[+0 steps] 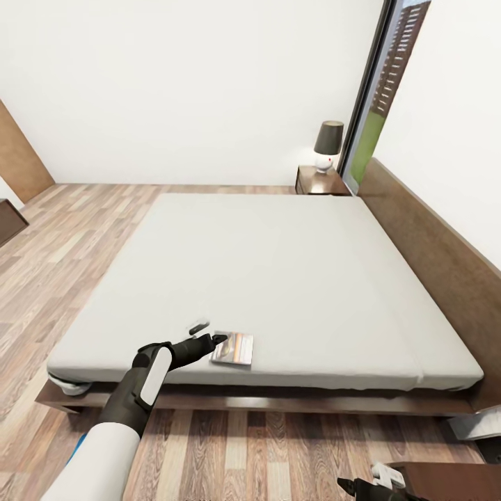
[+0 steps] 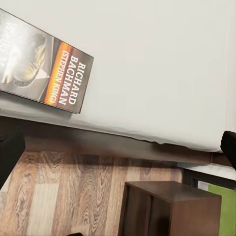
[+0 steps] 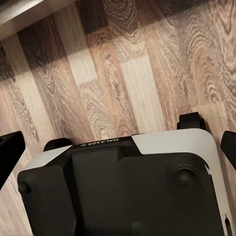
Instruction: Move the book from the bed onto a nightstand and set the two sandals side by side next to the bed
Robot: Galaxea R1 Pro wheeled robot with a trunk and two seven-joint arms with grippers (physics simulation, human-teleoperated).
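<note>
Room: white walls, plank floor (image 1: 229, 445), a tall dark-framed window (image 1: 379, 97) far beyond the left gripper, past the bed's far corner.
Bed: large pale mattress (image 1: 278, 278) on a dark wood base (image 1: 278, 402), brown headboard (image 1: 445, 257) along the side to the gripper's right. It stretches ahead of the left gripper and away from it.
Nightstands: one reddish-brown stand (image 1: 320, 182) at the far end of the bed, well apart from both grippers, carrying a lamp (image 1: 327, 146) with a dark shade. In the left wrist view another dark brown stand (image 2: 172, 209) sits on the floor just off the bed's near edge.
Robot base: the right wrist view looks down on the black and white base (image 3: 128, 187) over the floor planks.
Left arm: white forearm, black wrist, reaching over the bed's near edge.
Left gripper (image 1: 209, 341): fingers spread, one tip nearly touching the book's near edge, nothing held; whether it touches I cannot tell.
Book (image 1: 233, 348): flat on the mattress close to the near edge, just beyond the left gripper's tips; the left wrist view shows its dark cover, orange band and white "Richard Bachman" lettering.
Right gripper (image 1: 358, 486): low, well apart from the book, over the floor; wide open, nothing between the tips.
Blue patch (image 1: 78, 445): a sliver on the floor beside the left forearm, too little shown to name.
</note>
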